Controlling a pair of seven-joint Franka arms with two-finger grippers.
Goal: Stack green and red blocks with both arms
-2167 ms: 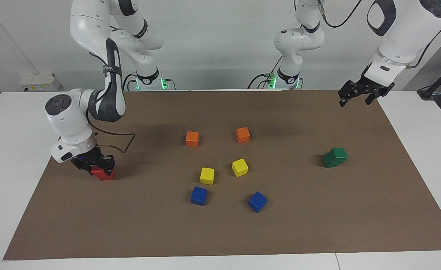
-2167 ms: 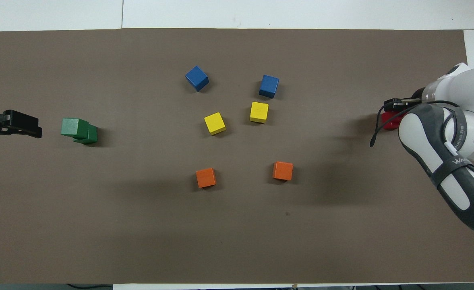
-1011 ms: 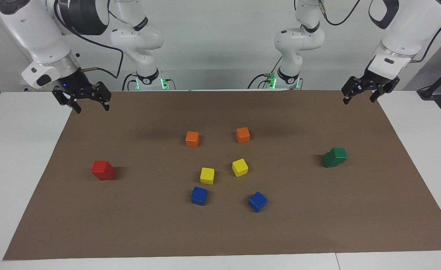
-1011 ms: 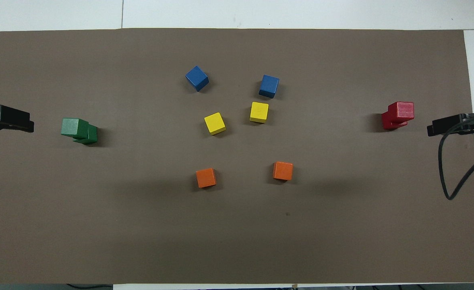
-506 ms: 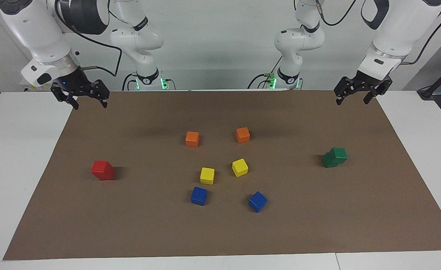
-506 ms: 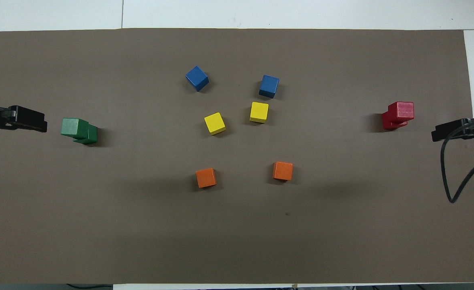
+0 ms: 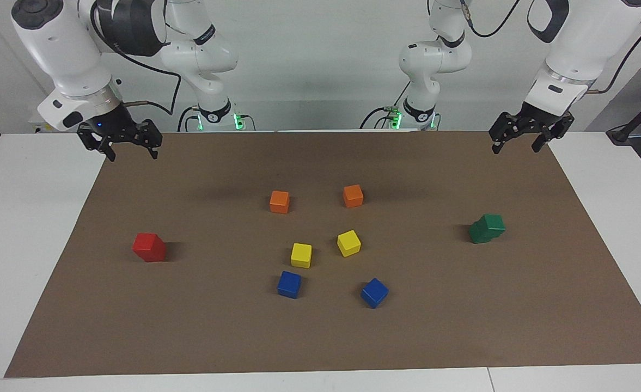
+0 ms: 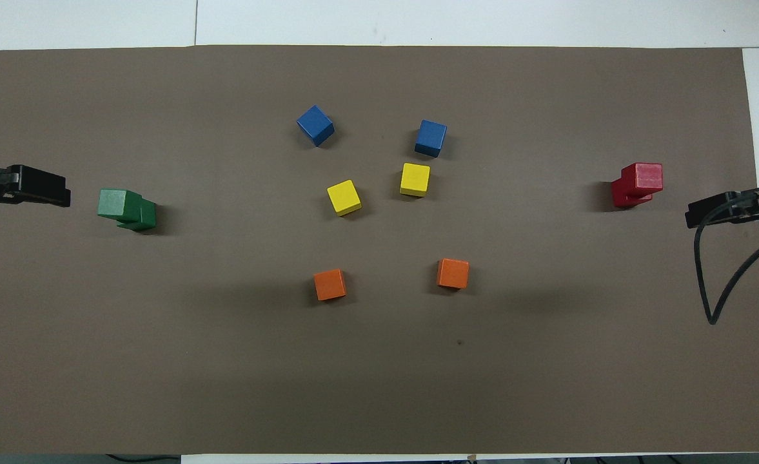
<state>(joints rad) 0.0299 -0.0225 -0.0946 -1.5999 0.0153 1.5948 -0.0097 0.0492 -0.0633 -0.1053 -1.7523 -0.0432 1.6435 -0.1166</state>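
Observation:
Two red blocks (image 7: pixel 149 246) stand stacked, the upper one set a little askew, toward the right arm's end of the brown mat; the stack also shows in the overhead view (image 8: pixel 637 185). Two green blocks (image 7: pixel 487 228) stand stacked askew toward the left arm's end, also in the overhead view (image 8: pixel 126 209). My right gripper (image 7: pixel 132 154) is open and empty, raised over the mat's edge clear of the red stack; it shows in the overhead view (image 8: pixel 708 212). My left gripper (image 7: pixel 515 148) is open and empty, raised over the mat's edge clear of the green stack, and also shows from overhead (image 8: pixel 44 187).
In the mat's middle lie two orange cubes (image 7: pixel 279 201) (image 7: pixel 353 196), two yellow cubes (image 7: pixel 301 255) (image 7: pixel 348 243) and two blue cubes (image 7: pixel 289 284) (image 7: pixel 374 292). A black cable (image 8: pixel 714 283) hangs from the right arm. White table (image 7: pixel 20 228) surrounds the mat.
My right gripper has let go of the upper red block, leaving it on the lower one, and has risen away to the mat's edge. My left gripper has shifted only slightly.

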